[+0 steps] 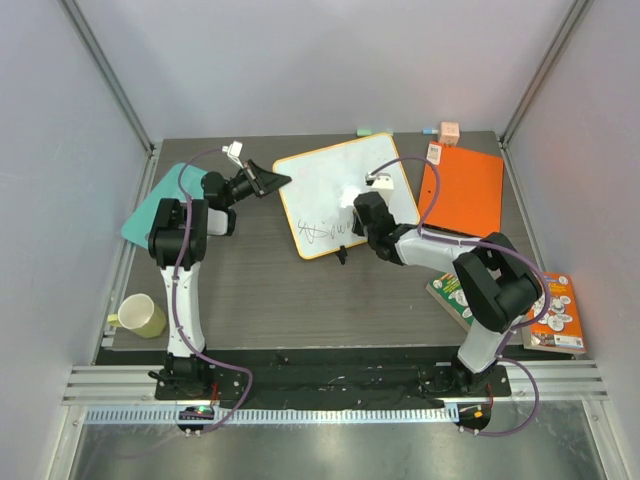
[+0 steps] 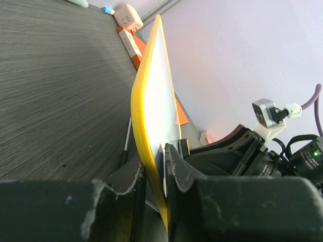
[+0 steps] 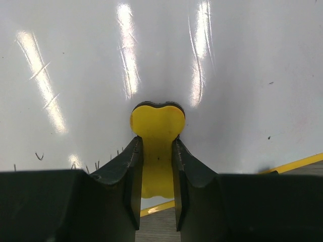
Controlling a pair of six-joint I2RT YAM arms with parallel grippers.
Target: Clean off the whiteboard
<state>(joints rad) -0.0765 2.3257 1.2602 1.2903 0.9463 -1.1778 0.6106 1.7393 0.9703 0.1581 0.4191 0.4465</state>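
Whiteboard (image 1: 330, 185): lying slantwise on the bench (image 1: 260, 290) toward the back, between the two arms; the thin yellow rim is running all round it.
Left tool (image 2: 157, 174): clamping the board's left edge, with the rim sitting between the two fingers; whether that edge is lifting off the bench is hard to tell.
Right tool (image 3: 156, 171): gripping a yellow eraser (image 3: 157, 126), with its fingers closing on the eraser's narrow lower part.
Eraser: reaching onto the white surface by the board's near edge; its working face is pointing away from the wrist camera, so contact is not showing plainly.
Scribbles (image 1: 322, 230): black marks sitting near the board's near edge; only a few strokes are peeking past the right fingers in the wrist view, and they are too small to read.
Glare: bright streaks are washing over the white surface.
Orange folder (image 1: 465, 190): lying right of the board, with a cable crossing it.
Teal sheet (image 1: 155, 205): lying at far left, with the left arm covering part of it.
Mug (image 1: 143, 316): standing at the near left corner.
Books (image 1: 555, 310): lying at the right edge, partly hiding under the right arm.
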